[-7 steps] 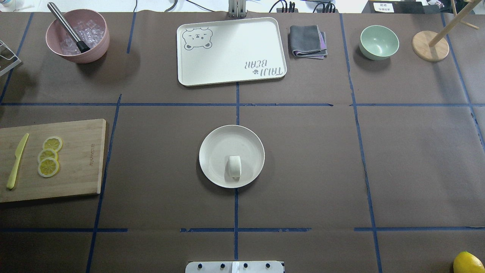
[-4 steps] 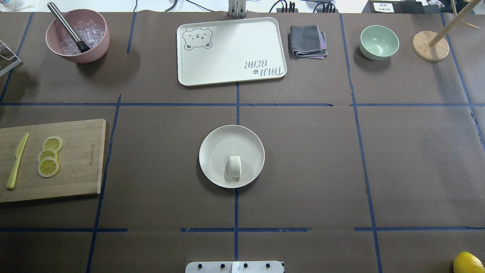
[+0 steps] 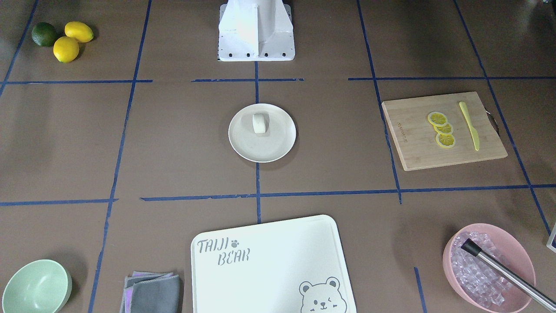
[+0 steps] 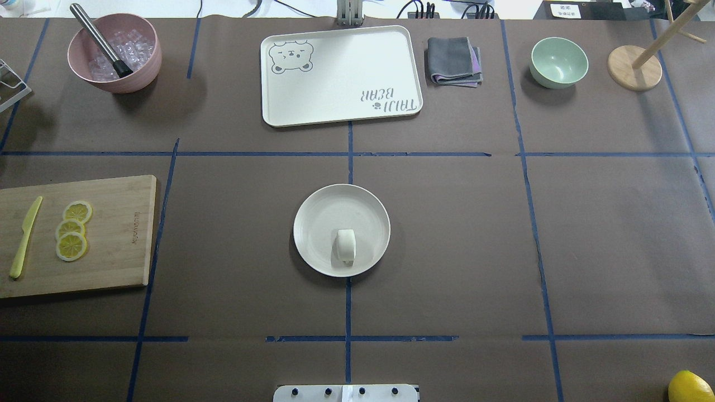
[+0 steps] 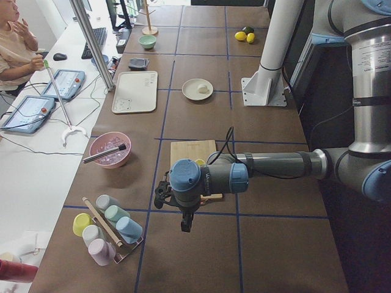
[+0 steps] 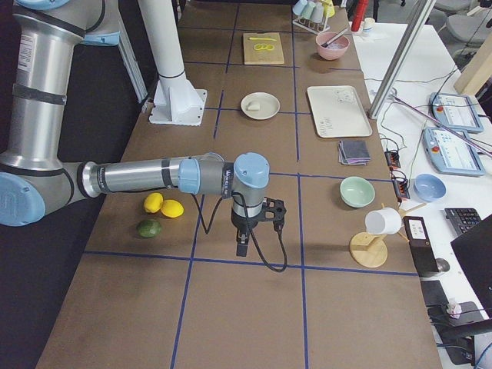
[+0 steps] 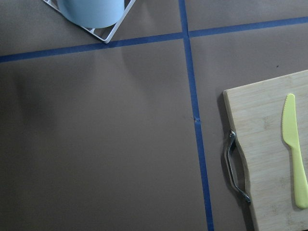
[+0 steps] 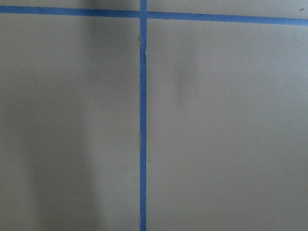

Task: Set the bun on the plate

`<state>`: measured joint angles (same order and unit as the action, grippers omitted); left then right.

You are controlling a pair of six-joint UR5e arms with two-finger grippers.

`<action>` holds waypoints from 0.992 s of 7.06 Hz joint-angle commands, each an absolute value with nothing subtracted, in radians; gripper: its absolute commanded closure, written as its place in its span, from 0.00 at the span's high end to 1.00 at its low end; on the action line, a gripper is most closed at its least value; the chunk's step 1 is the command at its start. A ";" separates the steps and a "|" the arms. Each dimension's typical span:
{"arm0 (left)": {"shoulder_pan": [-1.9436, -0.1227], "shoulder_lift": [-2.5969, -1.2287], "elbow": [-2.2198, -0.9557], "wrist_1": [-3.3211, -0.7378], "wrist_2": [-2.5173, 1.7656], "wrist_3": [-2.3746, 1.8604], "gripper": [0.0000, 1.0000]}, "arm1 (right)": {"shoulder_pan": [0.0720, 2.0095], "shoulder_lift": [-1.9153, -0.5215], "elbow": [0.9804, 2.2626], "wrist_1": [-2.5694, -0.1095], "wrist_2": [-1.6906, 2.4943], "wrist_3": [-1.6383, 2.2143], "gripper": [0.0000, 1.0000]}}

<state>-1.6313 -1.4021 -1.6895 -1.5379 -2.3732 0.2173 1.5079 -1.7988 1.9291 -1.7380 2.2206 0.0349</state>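
Observation:
The small white bun (image 4: 346,245) lies on the round cream plate (image 4: 315,220) at the table's middle, toward the plate's robot-side edge; both also show in the front view, bun (image 3: 259,123) on plate (image 3: 265,150). Neither gripper is near them. The left gripper (image 5: 185,226) hangs point-down over the table's left end beside the cutting board, seen only in the left side view. In the right side view alone, the right gripper (image 6: 241,247) hangs over bare table near the lemons. Both are wide open.
A wooden cutting board (image 4: 111,268) carries lemon slices (image 4: 71,230) and a yellow knife (image 4: 25,237). Along the far edge stand a pink ice bowl (image 4: 114,53), the bear tray (image 4: 341,75), a folded cloth (image 4: 453,60), a green bowl (image 4: 558,61) and a wooden stand (image 4: 634,67). A person (image 5: 15,43) sits beyond.

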 commanded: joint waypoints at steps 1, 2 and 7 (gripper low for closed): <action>-1.631 -1.388 -1.686 -1.540 -2.370 0.224 1.00 | 1.508 -1.799 1.928 -1.738 2.221 0.035 1.00; -1.631 -1.390 -1.683 -1.540 -2.368 0.225 1.00 | 1.508 -1.798 1.928 -1.738 2.221 0.035 1.00; -1.632 -1.381 -1.684 -1.540 -2.364 0.225 1.00 | 1.508 -1.798 1.927 -1.738 2.227 0.035 1.00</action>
<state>-1.6308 -1.3819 -1.6842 -1.5401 -2.3638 0.2257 1.5079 -1.7978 1.9276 -1.7380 2.2260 0.0353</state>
